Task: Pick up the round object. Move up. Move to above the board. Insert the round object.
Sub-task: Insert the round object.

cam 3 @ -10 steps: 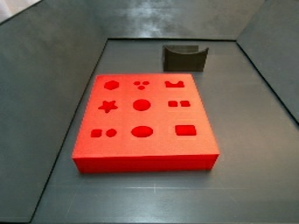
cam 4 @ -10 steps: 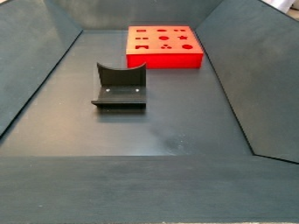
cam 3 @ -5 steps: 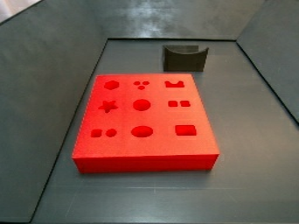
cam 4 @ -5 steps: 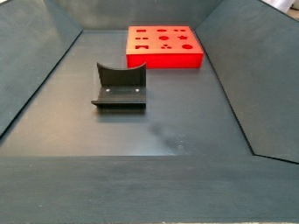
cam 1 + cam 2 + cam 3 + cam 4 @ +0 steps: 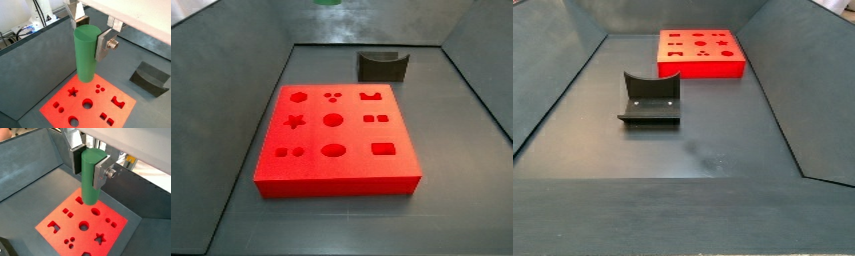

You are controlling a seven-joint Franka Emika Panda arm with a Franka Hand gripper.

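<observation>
You have one green round object (image 5: 85, 52), clamped upright in the one gripper (image 5: 89, 36) above the board. There is one red board (image 5: 337, 178), and one dark fixture (image 5: 649, 101) standing apart from it. Count the board's cut-outs in a side view: thirteen, some in small clusters.

Slim matte green cylindrical peg (image 5: 85, 52): upright, clamped between the gripper (image 5: 91, 36) fingers, hanging high above the board | Large flat bright red rectangular board (image 5: 334, 138): lying flat on the dark floor, shaped cut-outs (circles, star, hexagon, squares) all empty.
</observation>
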